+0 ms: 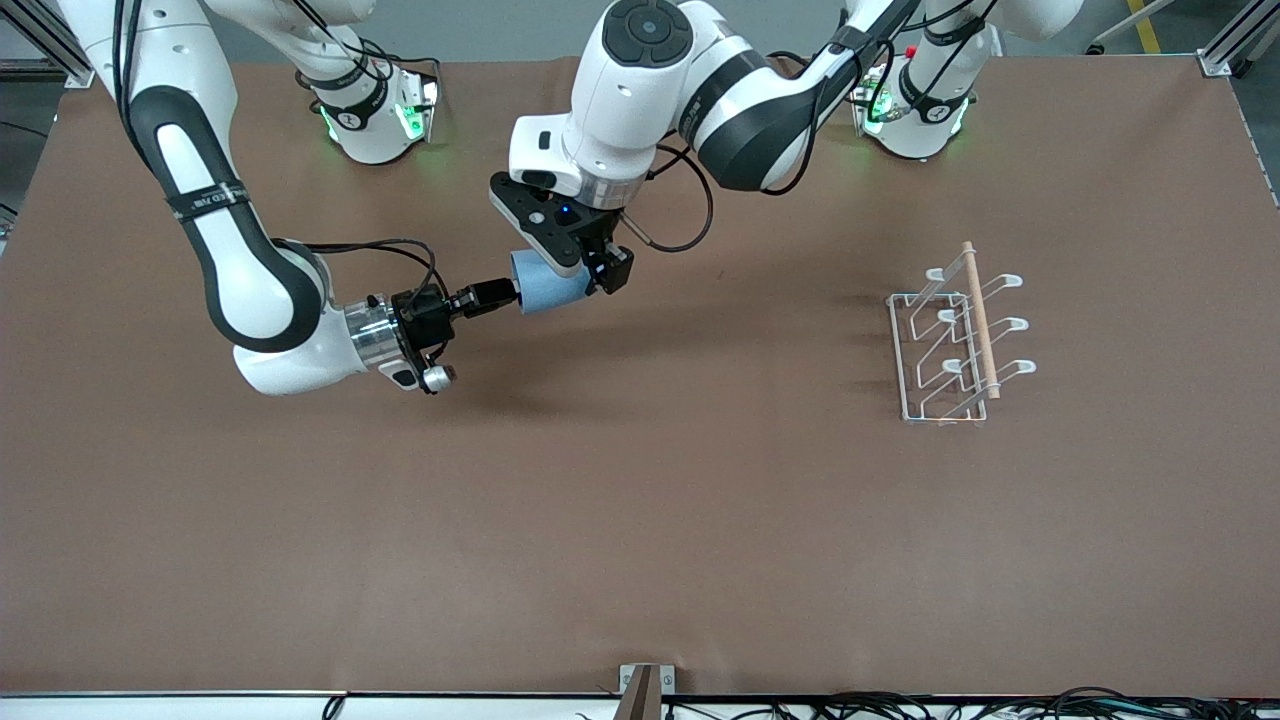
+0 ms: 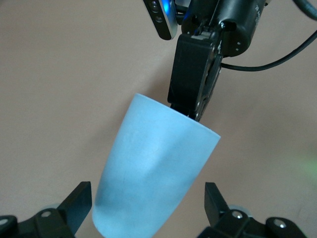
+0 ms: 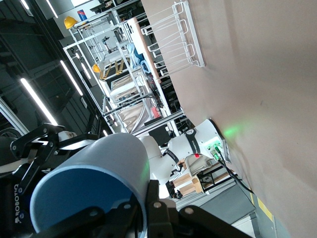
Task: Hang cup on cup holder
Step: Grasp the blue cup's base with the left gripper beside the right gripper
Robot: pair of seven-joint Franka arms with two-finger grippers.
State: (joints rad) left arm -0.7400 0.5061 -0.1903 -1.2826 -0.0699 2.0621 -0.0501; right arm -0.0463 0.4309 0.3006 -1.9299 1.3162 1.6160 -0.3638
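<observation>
the small tapered plastic cup is matte light blue outside, with a darker blue inside showing in the right wrist view. the wire cup holder is white, its rod handle pale wood. the flat table is plain brown. both arms are white with black joints; the left hand and right hand are black.

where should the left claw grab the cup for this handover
Probably around the bare outer wall of the cup near its closed end, one finger on each side. The cup lies sideways in the air over the table, and the right claw is shut on the rim at the open end, so only the tapered wall is free. The left claw is open astride it.
</observation>
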